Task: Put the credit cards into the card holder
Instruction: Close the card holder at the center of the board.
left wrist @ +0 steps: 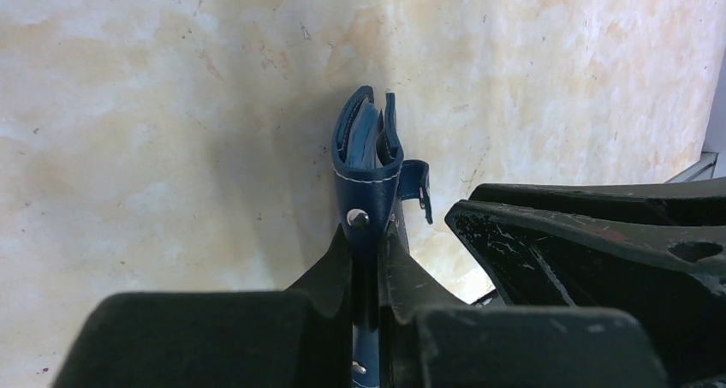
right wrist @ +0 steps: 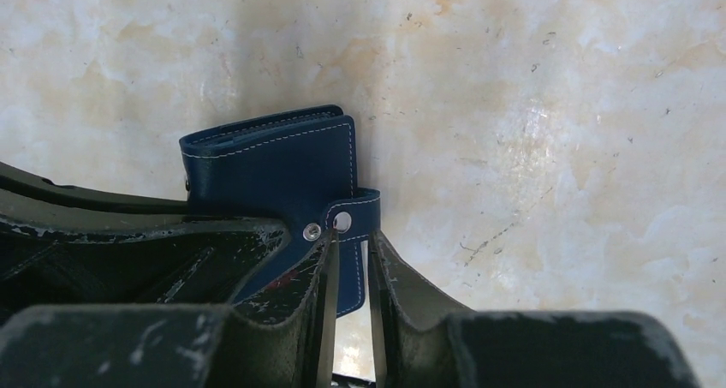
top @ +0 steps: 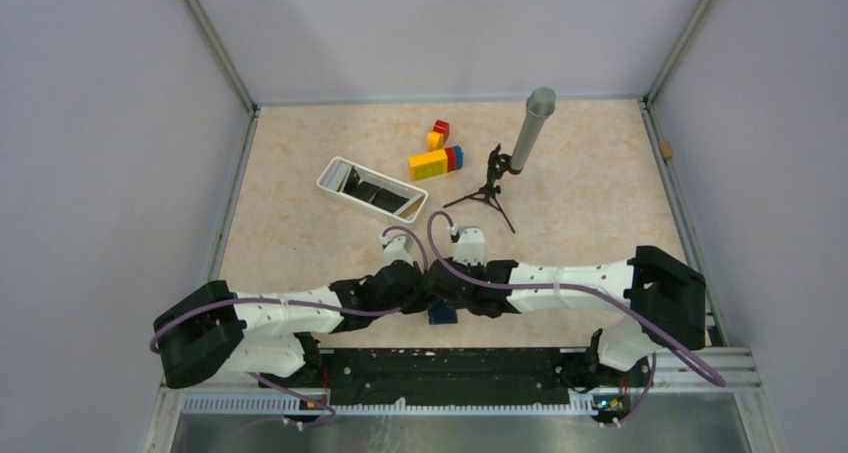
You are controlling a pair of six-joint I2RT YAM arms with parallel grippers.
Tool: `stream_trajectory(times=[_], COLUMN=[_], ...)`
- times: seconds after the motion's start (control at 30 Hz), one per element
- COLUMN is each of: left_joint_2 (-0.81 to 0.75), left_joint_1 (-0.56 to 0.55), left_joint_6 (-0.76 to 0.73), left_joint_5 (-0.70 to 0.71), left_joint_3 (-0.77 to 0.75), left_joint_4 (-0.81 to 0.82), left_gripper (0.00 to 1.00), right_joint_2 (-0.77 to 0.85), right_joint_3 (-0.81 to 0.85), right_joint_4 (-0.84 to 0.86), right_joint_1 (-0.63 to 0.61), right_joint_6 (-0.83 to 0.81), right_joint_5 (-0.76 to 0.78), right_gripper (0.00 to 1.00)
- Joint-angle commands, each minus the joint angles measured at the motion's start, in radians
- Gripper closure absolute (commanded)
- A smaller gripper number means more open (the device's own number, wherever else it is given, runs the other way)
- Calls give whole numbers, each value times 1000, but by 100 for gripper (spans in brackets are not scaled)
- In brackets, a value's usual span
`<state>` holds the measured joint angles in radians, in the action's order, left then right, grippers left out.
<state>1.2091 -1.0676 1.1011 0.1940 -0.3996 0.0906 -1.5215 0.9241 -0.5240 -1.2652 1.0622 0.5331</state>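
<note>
Seemingly opening card holder (right wrist: pixel 274 170): clenched in left gripper (left wrist: pixel 368 242), right gripper (right wrist: pixel 351 251) straddling strap (right wrist: pixel 355 215), grip unclear. Next: spread it; credit cards (top: pixel 375 192) at 11 o'clock.

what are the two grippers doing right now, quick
Left gripper: shut on the card holder.
Right gripper: fingers close on either side of the holder's snap strap; cannot tell whether it grips.
</note>
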Motion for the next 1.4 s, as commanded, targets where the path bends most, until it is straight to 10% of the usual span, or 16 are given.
stream_trajectory(times=[0.0,1.37], left_joint_2=[47,91], left_joint_1=[-4,-3], left_joint_6=[-52,-61], left_joint_5=[6,-14], left_joint_3=[13,-5], left_joint_4=[-159,-151], left_gripper=[100,100], right_joint_2=[17,-12], right_joint_3=[3,30], right_joint_4=[0,17], right_joint_1=[-11,-10], right_joint_6=[7,-41], right_joint_5=[26,0], right_gripper=[82,80])
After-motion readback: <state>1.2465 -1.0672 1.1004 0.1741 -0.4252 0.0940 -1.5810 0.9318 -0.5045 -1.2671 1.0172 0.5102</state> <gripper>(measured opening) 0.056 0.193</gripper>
